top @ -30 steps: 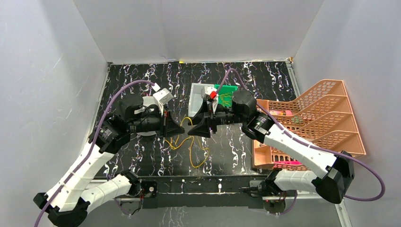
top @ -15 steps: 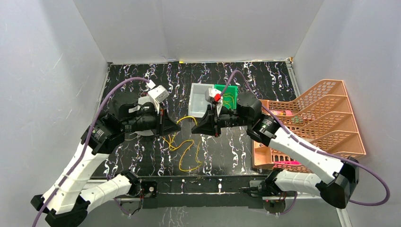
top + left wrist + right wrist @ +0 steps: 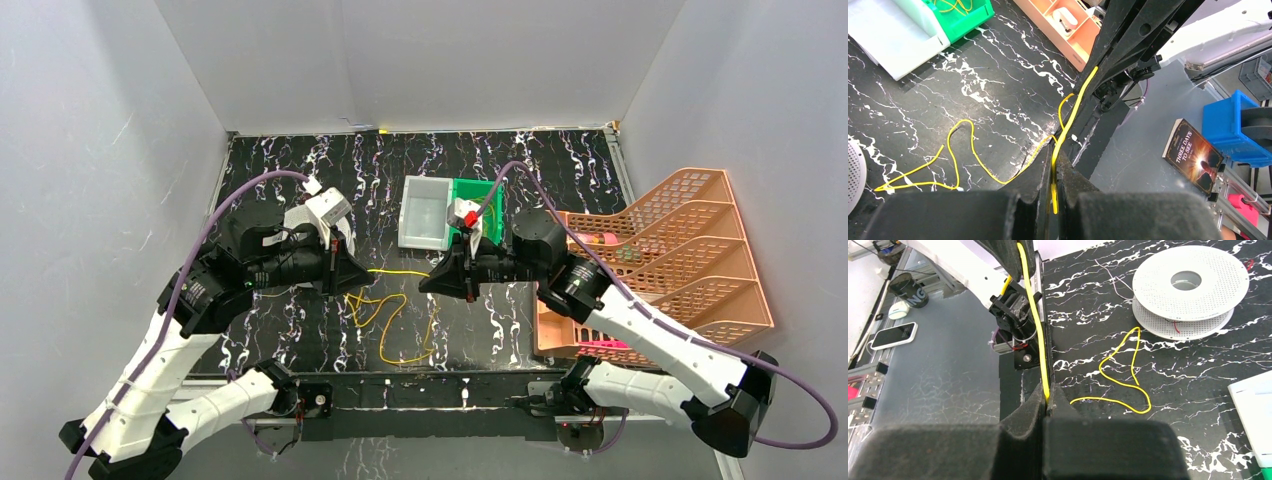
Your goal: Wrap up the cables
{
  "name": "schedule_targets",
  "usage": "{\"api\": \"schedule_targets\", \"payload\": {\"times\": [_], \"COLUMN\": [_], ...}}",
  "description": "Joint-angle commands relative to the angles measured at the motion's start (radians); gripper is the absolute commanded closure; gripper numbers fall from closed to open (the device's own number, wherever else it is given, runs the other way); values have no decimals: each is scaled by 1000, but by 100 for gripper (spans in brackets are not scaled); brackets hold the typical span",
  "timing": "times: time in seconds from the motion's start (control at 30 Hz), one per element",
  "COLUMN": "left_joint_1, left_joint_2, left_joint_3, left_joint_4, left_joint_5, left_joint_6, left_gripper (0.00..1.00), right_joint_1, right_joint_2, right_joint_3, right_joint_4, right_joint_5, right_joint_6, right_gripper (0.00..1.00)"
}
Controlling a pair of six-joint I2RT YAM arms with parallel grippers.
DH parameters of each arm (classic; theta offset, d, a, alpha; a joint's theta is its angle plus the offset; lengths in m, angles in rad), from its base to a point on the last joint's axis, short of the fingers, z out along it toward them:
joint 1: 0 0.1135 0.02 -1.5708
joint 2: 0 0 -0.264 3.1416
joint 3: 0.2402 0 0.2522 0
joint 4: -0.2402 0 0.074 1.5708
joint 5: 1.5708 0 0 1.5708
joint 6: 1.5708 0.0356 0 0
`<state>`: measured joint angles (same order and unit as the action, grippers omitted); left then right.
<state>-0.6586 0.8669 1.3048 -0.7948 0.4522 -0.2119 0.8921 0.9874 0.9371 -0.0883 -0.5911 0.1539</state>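
A yellow cable [image 3: 398, 272] is stretched taut between my two grippers above the table. My left gripper [image 3: 366, 271] is shut on one part of it [image 3: 1053, 175]. My right gripper [image 3: 428, 283] is shut on the other part [image 3: 1046, 387]. The rest of the cable [image 3: 388, 322] lies in loose loops on the black marble table [image 3: 560, 165] below; it also shows in the left wrist view [image 3: 955, 160] and the right wrist view [image 3: 1128, 375]. The white perforated spool [image 3: 1190, 287] sits behind my left arm, mostly hidden in the top view. More yellow cables [image 3: 483, 210] lie in the green bin [image 3: 487, 191].
A white tray [image 3: 422, 210] stands next to the green bin at the back middle. An orange tiered rack [image 3: 670, 245] takes up the right side. Grey walls close in the table on three sides. The arm bases sit along the near edge.
Both grippers have moved apart, and the yellow cable between them has gone from slack to taut. The loose loops on the table have shifted.
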Motion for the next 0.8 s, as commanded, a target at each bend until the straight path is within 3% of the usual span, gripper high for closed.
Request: {"api": "schedule_targets", "payload": {"times": [0.0,0.2,0.33,0.4,0.43,0.63,0.77], "left_joint_1": [7,7,7,7,7,7,7], "left_joint_2": [-19,-19,-11,-6,-3,136,204], "left_joint_3": [49,15,47,74,82,80,40], "left_joint_4": [-45,-26,-23,-23,-23,-62,-45], "left_joint_5": [-20,-28,-122,-200,-249,-557,-697], "left_joint_6": [12,2,3,17,22,75,104], "left_gripper": [100,100,65,40,35,26,22], "right_joint_1": [-7,-8,-8,-7,-7,-8,-9], "right_joint_2": [-41,-40,5,48,66,130,132], "right_joint_3": [11,52,117,182,201,243,229], "right_joint_4": [-59,-44,-135,-241,-276,-398,-408], "right_joint_5": [66,21,76,171,211,584,689], "right_joint_6": [9,37,47,59,67,133,156], "right_gripper": [100,100,100,100,100,100,100]}}
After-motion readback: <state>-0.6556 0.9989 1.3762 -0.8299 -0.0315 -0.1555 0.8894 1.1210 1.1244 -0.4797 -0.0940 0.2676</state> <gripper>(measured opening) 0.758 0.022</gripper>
